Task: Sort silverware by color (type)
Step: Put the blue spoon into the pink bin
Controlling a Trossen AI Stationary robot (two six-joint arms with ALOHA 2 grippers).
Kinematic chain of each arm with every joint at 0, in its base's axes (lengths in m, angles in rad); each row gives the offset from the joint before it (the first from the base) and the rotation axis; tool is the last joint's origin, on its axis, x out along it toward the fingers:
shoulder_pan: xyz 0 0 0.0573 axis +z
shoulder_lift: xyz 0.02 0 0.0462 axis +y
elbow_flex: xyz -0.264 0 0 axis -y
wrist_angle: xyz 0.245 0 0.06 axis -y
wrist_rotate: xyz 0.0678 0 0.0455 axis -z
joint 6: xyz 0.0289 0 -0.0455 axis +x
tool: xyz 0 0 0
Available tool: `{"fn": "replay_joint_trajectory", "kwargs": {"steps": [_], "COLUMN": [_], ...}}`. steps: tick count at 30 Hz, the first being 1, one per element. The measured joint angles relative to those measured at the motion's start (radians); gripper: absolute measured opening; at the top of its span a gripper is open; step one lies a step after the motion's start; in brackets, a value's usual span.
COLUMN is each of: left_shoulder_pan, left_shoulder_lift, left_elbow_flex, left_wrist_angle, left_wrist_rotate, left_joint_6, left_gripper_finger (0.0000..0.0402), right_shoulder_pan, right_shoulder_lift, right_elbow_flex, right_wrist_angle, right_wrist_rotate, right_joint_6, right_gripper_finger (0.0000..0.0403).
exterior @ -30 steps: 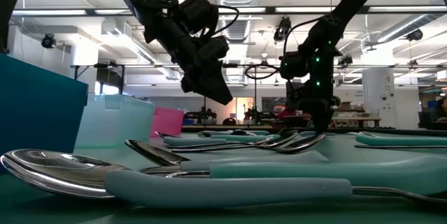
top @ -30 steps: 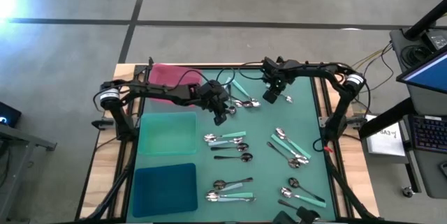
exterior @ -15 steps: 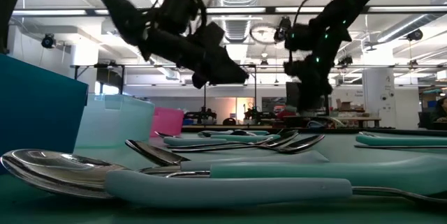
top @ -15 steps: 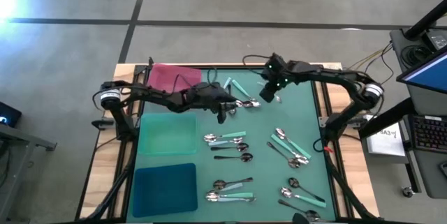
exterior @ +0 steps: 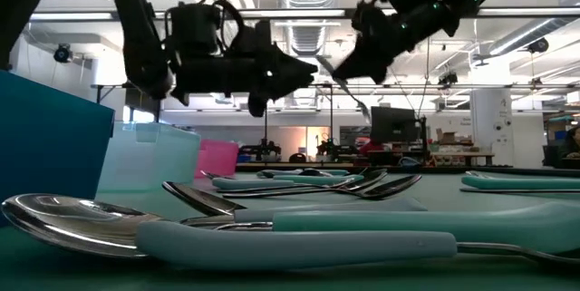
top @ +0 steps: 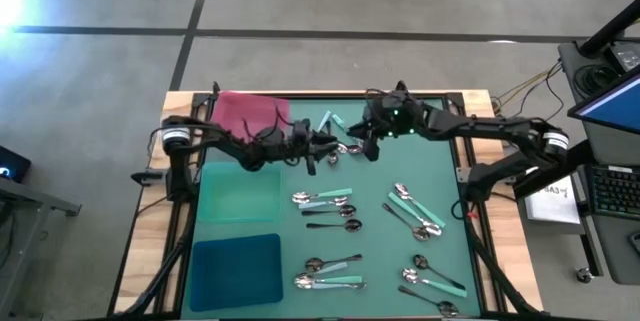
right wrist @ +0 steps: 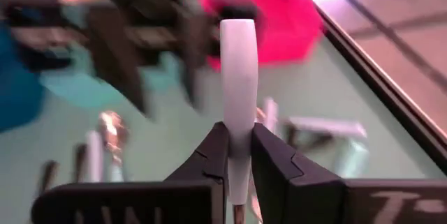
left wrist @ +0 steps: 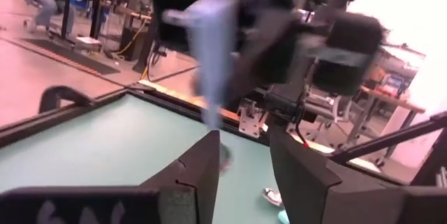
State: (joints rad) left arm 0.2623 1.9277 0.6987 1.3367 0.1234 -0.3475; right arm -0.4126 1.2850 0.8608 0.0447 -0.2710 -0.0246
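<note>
My right gripper (top: pixel 368 133) hangs above the back of the green mat, shut on a pale blue-handled utensil (right wrist: pixel 237 63). Its thin metal stem (exterior: pixel 355 101) slants down below the gripper. My left gripper (top: pixel 328 143) stands close by on the left, level and pointing at the right gripper. It is open (left wrist: pixel 244 158) with nothing between the fingers, and the held handle (left wrist: pixel 213 49) shows just beyond them. More silverware lies flat on the mat: spoons at the back (top: pixel 350 148), a group in the middle (top: pixel 325 199), others to the right (top: pixel 415 211) and near the front (top: pixel 330 273). My right gripper pinches the utensil's pale blue handle (right wrist: pixel 238 130) between its two fingers. The handle's rounded free end sticks out well past the fingertips. The utensil is lifted clear of the mat and tilted, its metal end (exterior: pixel 365 112) lowest.
Three trays line the mat's left side: pink (top: pixel 250 113) at the back, pale green (top: pixel 240 189) in the middle, blue (top: pixel 237 269) in front. Two teal-handled pieces (top: pixel 332 120) lie at the back edge. A wooden frame (top: pixel 470 141) borders the mat.
My right gripper has risen from the spoons at the back of the mat and swung toward the table's left, tipping from pointing down to nearly level, with the pale blue-handled utensil lifted clear. My left gripper has tipped up from pointing down to level, staying open.
</note>
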Motion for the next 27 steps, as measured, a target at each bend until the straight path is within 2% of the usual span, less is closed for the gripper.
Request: {"fn": "replay_joint_trajectory", "kwargs": {"steps": [7, 11, 22, 27], "left_shoulder_pan": [-0.004, -0.005, -0.006, -0.007], "left_shoulder_lift": [0.06, 0.059, 0.064, 0.063], "left_elbow_flex": [0.052, 0.058, 0.121, 0.119], "left_wrist_angle": [0.02, 0.025, 0.0, -0.004], "left_wrist_rotate": [0.004, 0.06, 0.077, 0.08], "left_joint_6": [-0.003, 0.007, 0.033, 0.035], "left_gripper_finger": [0.0112, 0.0112, 0.0112, 0.0088], "right_shoulder_pan": [0.056, 0.067, 0.088, 0.094], "right_shoulder_lift": [0.0, 0.0, 0.007, 0.007], "right_elbow_flex": [0.0, 0.0, 0.001, 0.001], "right_wrist_angle": [0.043, 0.045, 0.081, 0.098], "right_wrist_rotate": [0.001, -0.002, -0.003, -0.027], "right_joint_6": [-0.002, -0.005, -0.02, -0.022], "right_gripper_finger": [0.0028, 0.0028, 0.0028, 0.0028]}}
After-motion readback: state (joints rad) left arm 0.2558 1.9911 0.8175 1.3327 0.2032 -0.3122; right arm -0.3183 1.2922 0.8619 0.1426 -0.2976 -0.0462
